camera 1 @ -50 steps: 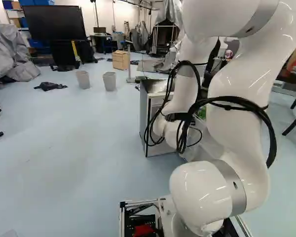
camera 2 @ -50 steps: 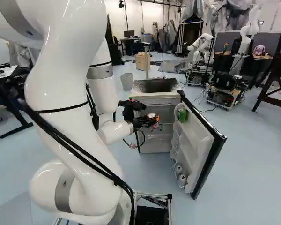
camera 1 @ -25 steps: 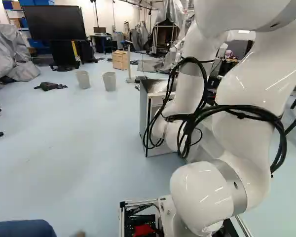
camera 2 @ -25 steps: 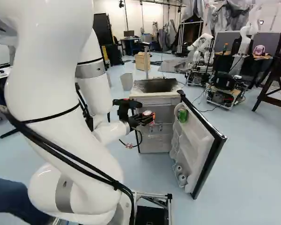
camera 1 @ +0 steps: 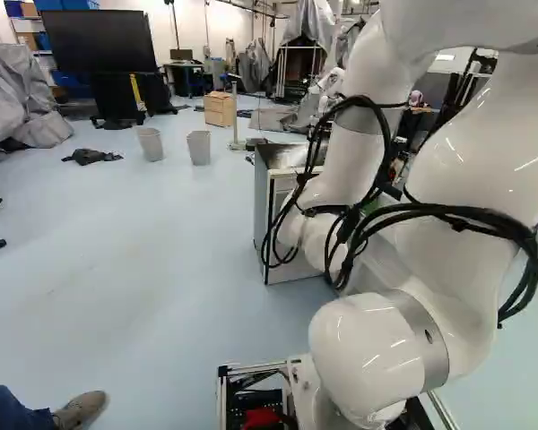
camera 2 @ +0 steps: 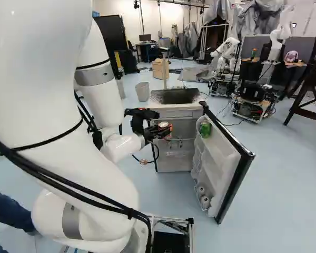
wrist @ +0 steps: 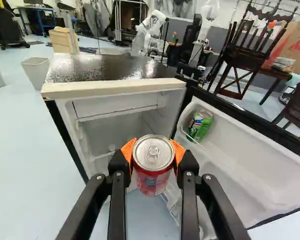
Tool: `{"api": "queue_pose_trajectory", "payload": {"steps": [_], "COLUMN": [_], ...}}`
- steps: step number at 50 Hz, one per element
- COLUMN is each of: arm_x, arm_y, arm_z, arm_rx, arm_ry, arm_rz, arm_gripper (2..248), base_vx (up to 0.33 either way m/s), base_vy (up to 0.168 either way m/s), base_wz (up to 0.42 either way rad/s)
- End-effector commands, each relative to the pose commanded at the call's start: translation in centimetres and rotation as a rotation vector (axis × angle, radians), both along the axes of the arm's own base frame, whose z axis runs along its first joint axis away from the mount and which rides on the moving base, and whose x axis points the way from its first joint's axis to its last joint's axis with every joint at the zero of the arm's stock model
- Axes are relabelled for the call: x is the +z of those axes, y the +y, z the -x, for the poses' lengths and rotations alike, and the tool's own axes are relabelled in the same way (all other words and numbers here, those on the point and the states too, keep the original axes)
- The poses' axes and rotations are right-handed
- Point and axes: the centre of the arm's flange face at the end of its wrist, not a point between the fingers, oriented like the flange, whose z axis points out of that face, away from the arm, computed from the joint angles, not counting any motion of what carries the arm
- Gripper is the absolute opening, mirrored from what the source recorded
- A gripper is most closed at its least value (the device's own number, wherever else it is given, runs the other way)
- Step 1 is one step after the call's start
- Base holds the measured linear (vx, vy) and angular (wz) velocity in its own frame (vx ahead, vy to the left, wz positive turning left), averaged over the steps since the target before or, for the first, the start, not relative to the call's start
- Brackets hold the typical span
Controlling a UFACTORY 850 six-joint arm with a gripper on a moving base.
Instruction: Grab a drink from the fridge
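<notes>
In the right base view my gripper [camera 2: 166,132] is in front of the open fridge [camera 2: 175,114]. The wrist view shows the gripper [wrist: 153,151] shut on a red can [wrist: 152,183], an orange pad against either side, the can's silver top facing the camera. Past the can is the fridge's white inside [wrist: 117,132]; its door [wrist: 255,177] stands wide open. A green can [wrist: 200,126] lies tilted in the door's upper shelf. Low in the door are two pale cans [camera 2: 203,196]. The arm largely covers the fridge in the left base view.
A person's leg and shoe [camera 1: 81,410] are close to the base's left side. Two grey bins [camera 1: 199,148] and a wooden cabinet [camera 1: 220,108] stand beyond. Another robot [camera 2: 229,55] is at the back, dark chairs [wrist: 242,62] to the right of the fridge.
My arm has folded back, drawing the gripper with the red can slightly away from the fridge, leftward in the right base view. A person's legs have come in beside the base, which has not moved.
</notes>
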Motion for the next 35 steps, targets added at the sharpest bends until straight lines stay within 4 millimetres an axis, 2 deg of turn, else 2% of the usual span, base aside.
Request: {"api": "queue_pose_trajectory", "payload": {"steps": [35], "arm_x": [2.2], "arm_y": [1.0], "arm_z": [-3.6], "arm_rx": [0.098], "arm_ry": [0.005], "arm_rz": [-0.045], "arm_gripper": [100], "base_vx": [0.000], "base_vy": [0.000], "base_wz": [0.000]}}
